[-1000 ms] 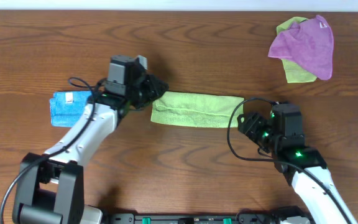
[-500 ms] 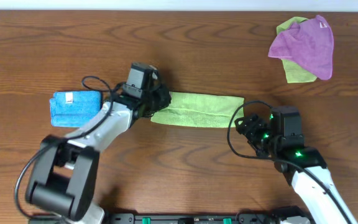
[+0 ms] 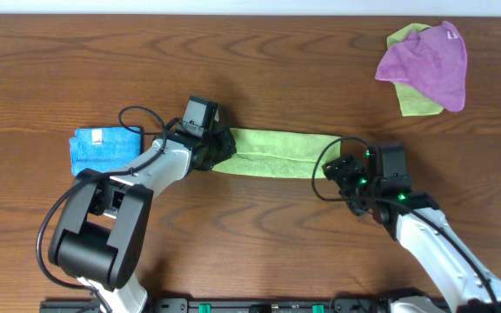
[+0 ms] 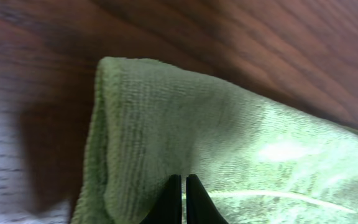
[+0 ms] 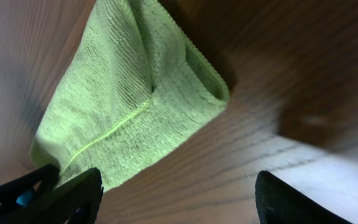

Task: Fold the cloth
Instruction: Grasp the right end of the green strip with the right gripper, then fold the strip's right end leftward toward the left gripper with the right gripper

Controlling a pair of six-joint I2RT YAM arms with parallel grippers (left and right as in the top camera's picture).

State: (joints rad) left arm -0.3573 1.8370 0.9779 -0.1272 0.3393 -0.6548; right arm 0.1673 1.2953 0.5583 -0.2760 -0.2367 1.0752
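Lime cloth (image 3: pixel 277 154) lies folded, long axis 9 to 3 o'clock, bare table (image 3: pixel 277 69) around. Left gripper (image 3: pixel 220 148) pinches its 9 o'clock end; right gripper (image 3: pixel 342 170) gapes empty.

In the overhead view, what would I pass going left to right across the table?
blue folded cloth → left gripper → lime cloth → right gripper → purple cloth

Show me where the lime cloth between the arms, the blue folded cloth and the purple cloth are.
lime cloth (image 3: pixel 277 153), overhead view, middle of the folded strip.
blue folded cloth (image 3: pixel 99 155), overhead view, its centre below the white tag.
purple cloth (image 3: pixel 424 63), overhead view, its centre.
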